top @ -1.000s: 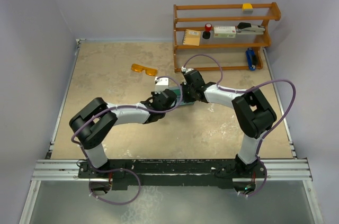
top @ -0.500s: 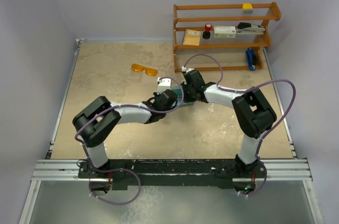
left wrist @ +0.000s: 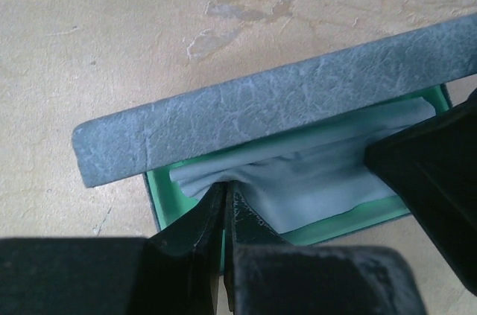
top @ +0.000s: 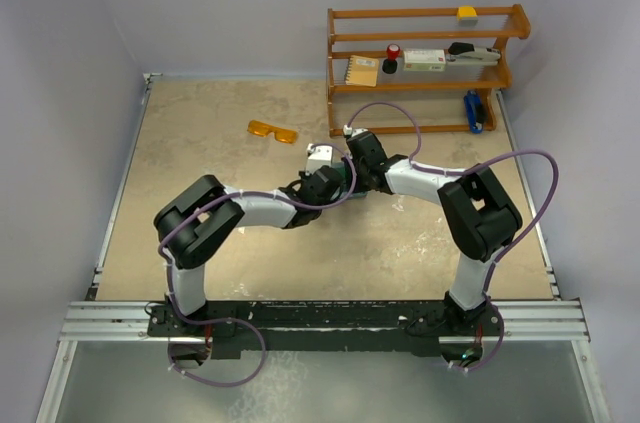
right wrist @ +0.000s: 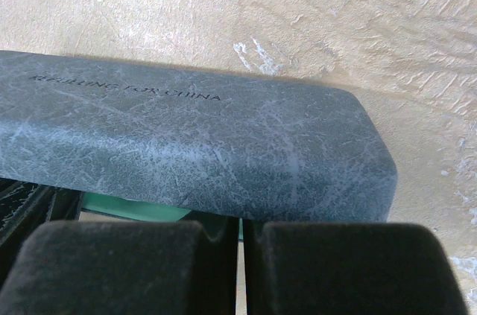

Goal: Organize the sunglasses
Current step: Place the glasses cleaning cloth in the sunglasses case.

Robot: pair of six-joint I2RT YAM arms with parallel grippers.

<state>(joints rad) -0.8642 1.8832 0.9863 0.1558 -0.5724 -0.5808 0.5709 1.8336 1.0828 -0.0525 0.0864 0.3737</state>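
I count one pair of sunglasses (top: 272, 130) on the table (top: 200, 163), well apart from my two grippers. The left gripper (left wrist: 225, 203) pinches the single cloth (left wrist: 313, 173) in the one case (left wrist: 276, 118). The right gripper (right wrist: 241, 229) is clenched by the lid.

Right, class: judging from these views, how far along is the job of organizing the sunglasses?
Done: the case stands open. In hand: the left claw is shut on the cloth inside it; the right claw, shut, sits at the lid. Left: the sunglasses lie on the table, apart from the case, not yet packed.
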